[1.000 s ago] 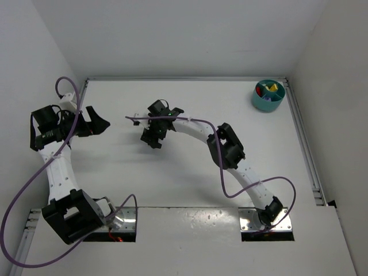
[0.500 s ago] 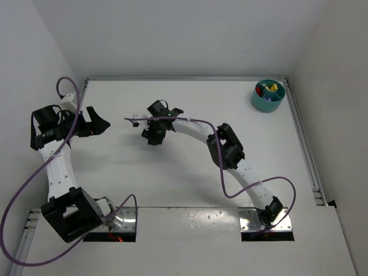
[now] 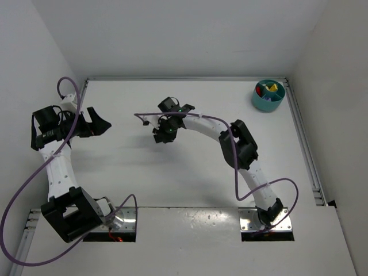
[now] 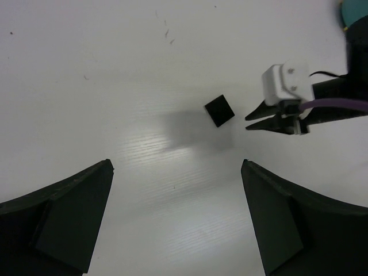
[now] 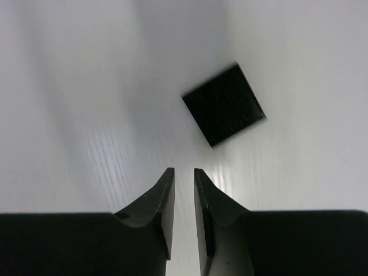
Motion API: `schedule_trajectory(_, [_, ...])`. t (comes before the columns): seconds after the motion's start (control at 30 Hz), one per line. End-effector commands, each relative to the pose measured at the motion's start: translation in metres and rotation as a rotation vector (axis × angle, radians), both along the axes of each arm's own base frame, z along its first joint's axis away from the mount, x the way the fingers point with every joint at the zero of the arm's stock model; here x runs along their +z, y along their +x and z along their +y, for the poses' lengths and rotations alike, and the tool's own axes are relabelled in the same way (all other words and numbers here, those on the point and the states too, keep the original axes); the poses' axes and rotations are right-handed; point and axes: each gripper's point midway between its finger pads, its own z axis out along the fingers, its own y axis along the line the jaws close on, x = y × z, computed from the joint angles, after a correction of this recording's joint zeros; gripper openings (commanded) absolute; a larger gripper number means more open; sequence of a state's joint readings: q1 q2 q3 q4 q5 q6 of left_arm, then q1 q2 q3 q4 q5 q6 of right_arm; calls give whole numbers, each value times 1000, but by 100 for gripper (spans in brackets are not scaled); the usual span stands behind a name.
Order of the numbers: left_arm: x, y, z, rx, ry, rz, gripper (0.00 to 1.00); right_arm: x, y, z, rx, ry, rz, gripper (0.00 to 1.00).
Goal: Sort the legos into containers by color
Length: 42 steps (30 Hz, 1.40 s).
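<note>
The teal dish (image 3: 268, 95) stands at the far right corner of the table, with yellow, red and pale purple legos (image 3: 270, 88) in its wedges. I see one loose lego on the table. My right gripper (image 3: 161, 137) hangs over the table's left middle. In the right wrist view its jaws (image 5: 184, 171) stand almost together, with a thin slit and nothing in it. Just beyond the tips lies a flat black square (image 5: 225, 104). My left gripper (image 3: 99, 124) is wide open and empty at the far left (image 4: 176, 167).
The left wrist view shows the black square (image 4: 219, 110) on the white table beside the right gripper's fingertips (image 4: 256, 117). Metal rails (image 3: 305, 144) run along the table's right and far edges. White walls close in the table on three sides.
The right gripper's jaws went from wide open to nearly together. The right arm shifted a little to the right and away. The left arm has not moved.
</note>
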State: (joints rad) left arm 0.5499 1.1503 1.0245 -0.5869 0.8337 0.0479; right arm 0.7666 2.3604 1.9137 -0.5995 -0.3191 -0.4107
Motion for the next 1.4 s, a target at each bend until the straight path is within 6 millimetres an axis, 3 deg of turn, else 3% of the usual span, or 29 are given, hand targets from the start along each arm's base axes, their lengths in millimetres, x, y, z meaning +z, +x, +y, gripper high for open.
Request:
schedule_trajectory(0.0, [2, 1, -2, -25, -14, -28, 100, 71, 18, -23, -65, 78, -79, 19])
schedule_trajectory(0.03, [4, 2, -3, -30, -22, -36, 100, 75, 19, -30, -76, 80, -82, 19])
schedule_trajectory(0.07, [4, 2, -3, -30, -22, -36, 100, 92, 24, -39, -94, 102, -108, 19])
schedule_trajectory(0.13, [6, 3, -4, -37, -22, -48, 100, 92, 25, -53, -110, 86, -111, 19])
schedule_trajectory(0.27, [5, 3, -5, -45, -27, -53, 100, 102, 25, -57, -101, 97, -123, 42])
schedule_trajectory(0.3, [5, 3, -5, -45, -27, -53, 100, 83, 24, -60, -106, 50, -79, 45])
schedule_trajectory(0.33, [2, 4, -4, -45, -32, -45, 100, 78, 24, -55, -109, 28, -63, 48])
schedule_trajectory(0.37, [2, 4, -7, -54, -32, -45, 100, 92, 32, -42, -99, 47, -84, 49])
schedule_trajectory(0.43, [5, 4, -6, -49, 13, -59, 100, 79, 27, -36, -61, 41, -27, 53])
schedule_trajectory(0.53, [3, 0, -8, -55, 37, -51, 100, 73, 20, -19, 70, 84, -79, 65])
schedule_trajectory(0.6, [1, -3, -11, -67, 31, -42, 100, 66, 24, -16, 144, 83, -123, 71])
schedule_trajectory(0.63, [0, -4, -11, -72, 35, -38, 100, 74, 30, -9, 174, 102, -150, 72])
schedule_trajectory(0.67, [3, -5, -13, -79, 29, -40, 100, 59, 31, -7, 226, 86, -148, 75])
schedule_trajectory(0.87, [-2, -2, -15, -104, 3, -29, 100, 43, 39, 1, 353, 75, -197, 83])
schedule_trajectory(0.9, [-2, -2, -15, -104, 3, -29, 100, 47, 37, 8, 372, 81, -212, 83])
schedule_trajectory(1.07, [-6, -3, -15, -104, -7, -13, 100, 18, 26, 16, 401, 82, -135, 83])
schedule_trajectory(1.13, [-6, -3, -15, -104, -7, -13, 100, 21, 26, 19, 406, 97, -135, 83])
schedule_trajectory(1.33, [-7, -4, -16, -108, -5, -9, 100, 4, 26, 26, 398, 115, -97, 83])
schedule_trajectory(1.37, [-7, -4, -16, -108, -5, -9, 100, 11, 28, 30, 401, 133, -110, 83])
